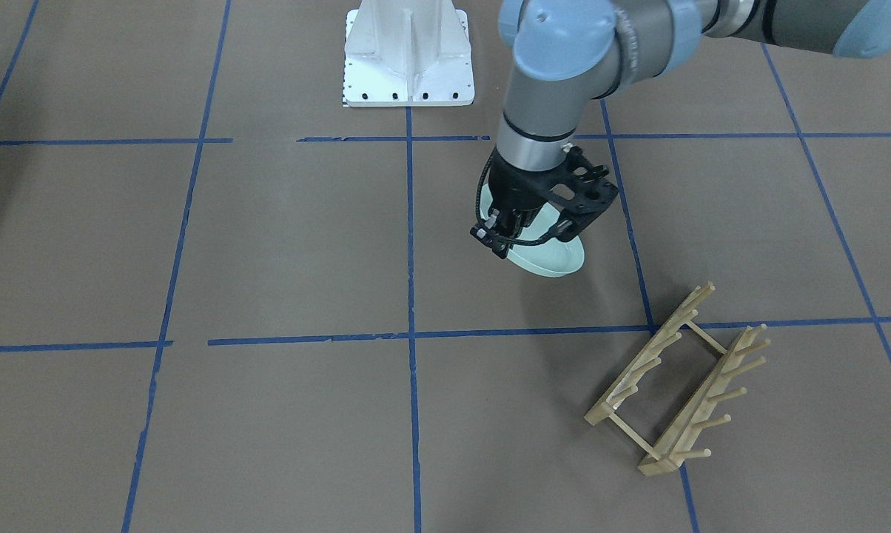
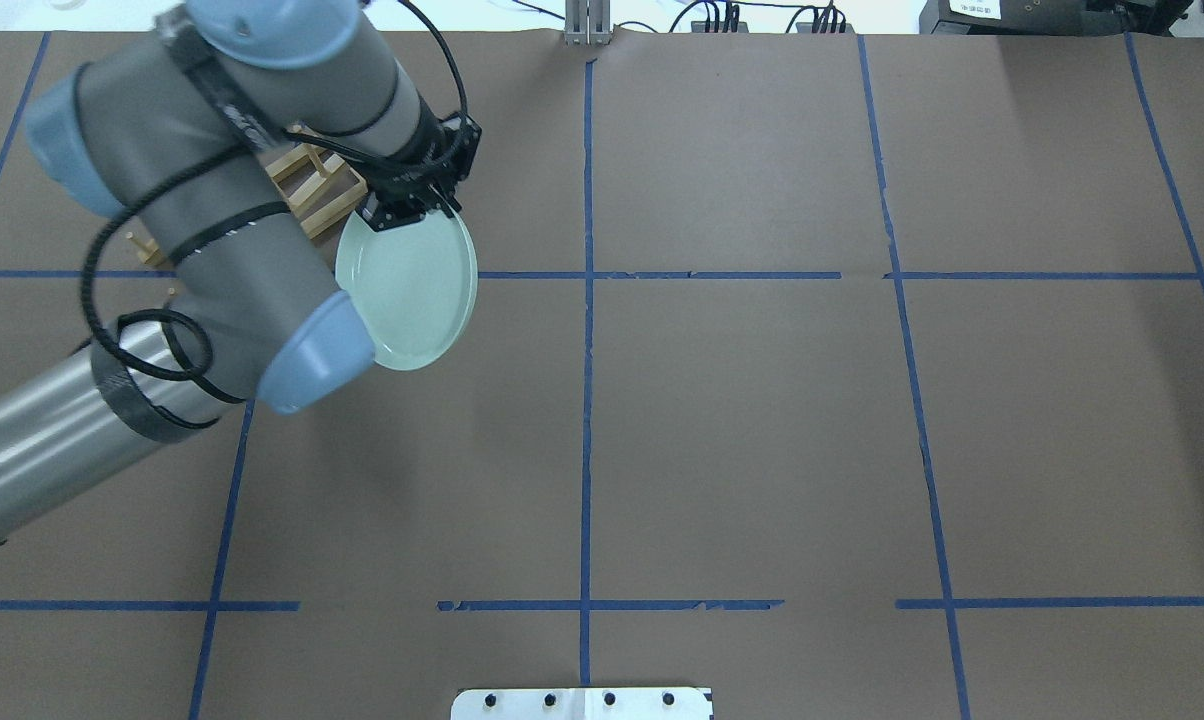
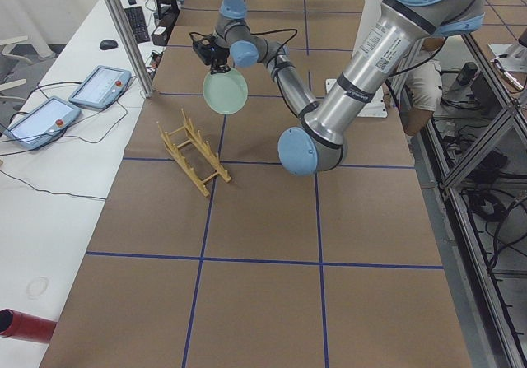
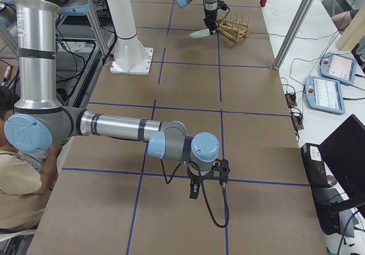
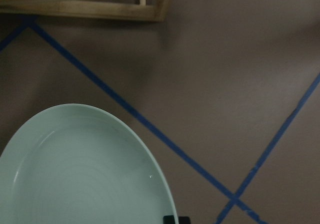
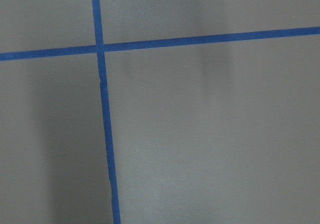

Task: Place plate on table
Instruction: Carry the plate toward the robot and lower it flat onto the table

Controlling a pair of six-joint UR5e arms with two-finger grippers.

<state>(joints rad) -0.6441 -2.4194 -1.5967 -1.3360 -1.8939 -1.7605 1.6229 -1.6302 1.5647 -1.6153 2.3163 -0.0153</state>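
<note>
The pale mint-green plate [image 1: 556,257] hangs tilted above the brown table [image 1: 290,244], held by its rim. My left gripper [image 1: 506,229] is shut on the plate's far edge, seen from overhead too [image 2: 402,212]. The plate [image 2: 412,290] lies over a blue tape line, just beside the wooden peg rack [image 1: 678,381]. In the left wrist view the plate [image 5: 75,169] fills the lower left and the rack [image 5: 85,1] the top edge. My right gripper [image 4: 195,191] shows only in the exterior right view, low over the table; it is open.
The white robot base [image 1: 408,59] stands at the table's robot side. The peg rack [image 2: 312,185] is partly hidden behind my left arm in the overhead view. Blue tape lines grid the table. Operator pendants [image 4: 333,78] lie on the side bench.
</note>
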